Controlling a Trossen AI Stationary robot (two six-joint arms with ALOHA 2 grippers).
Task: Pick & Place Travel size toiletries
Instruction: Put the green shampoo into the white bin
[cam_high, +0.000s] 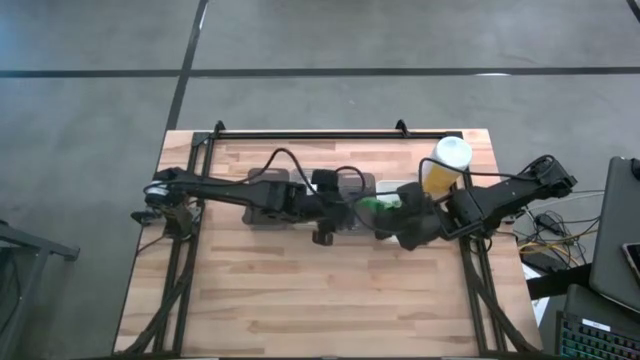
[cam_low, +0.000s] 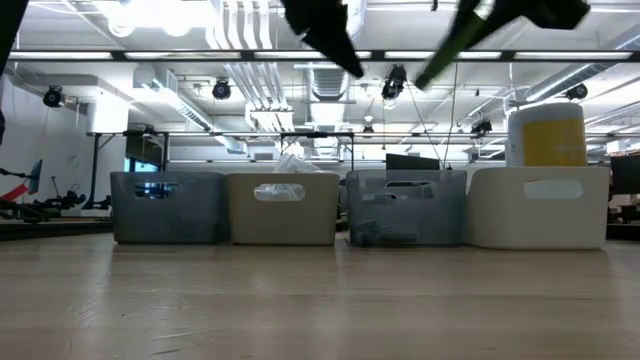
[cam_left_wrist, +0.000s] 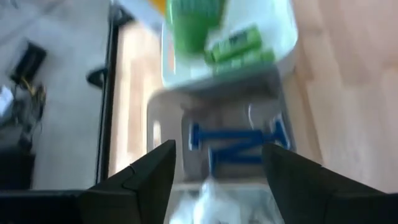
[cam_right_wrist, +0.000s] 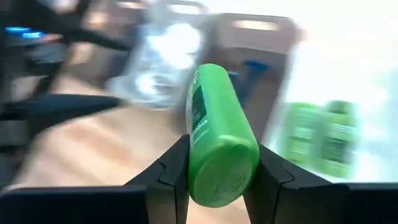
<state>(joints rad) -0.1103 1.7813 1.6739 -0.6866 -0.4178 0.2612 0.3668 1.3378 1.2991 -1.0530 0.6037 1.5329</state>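
My right gripper (cam_high: 388, 214) (cam_right_wrist: 217, 171) is shut on a small green tube (cam_right_wrist: 214, 124), which also shows in the high view (cam_high: 370, 205), over the row of trays at mid-table. My left gripper (cam_high: 325, 222) (cam_left_wrist: 217, 155) is open and empty, above a clear tray holding dark blue razors (cam_left_wrist: 239, 140). White wrinkly packets (cam_left_wrist: 208, 199) lie in the tray beside it. More green tubes (cam_left_wrist: 239, 45) lie in a white tray (cam_left_wrist: 283, 43). In the low view both grippers are in sight at the top edge, above the trays. My right gripper pinches the green tube between its two fingers, on two opposite sides near its round end (cam_right_wrist: 200, 163), the end that faces the wrist camera. The tube runs along the fingers and sticks out past their tips. It is lifted clear of the table.
Four trays stand in a row across the table (cam_low: 165, 205) (cam_low: 282, 208) (cam_low: 405, 208) (cam_low: 535, 205). A tall yellow bottle with a white cap (cam_high: 447, 162) (cam_low: 547, 135) stands at the right end. The near half of the wooden table (cam_high: 320, 300) is bare.
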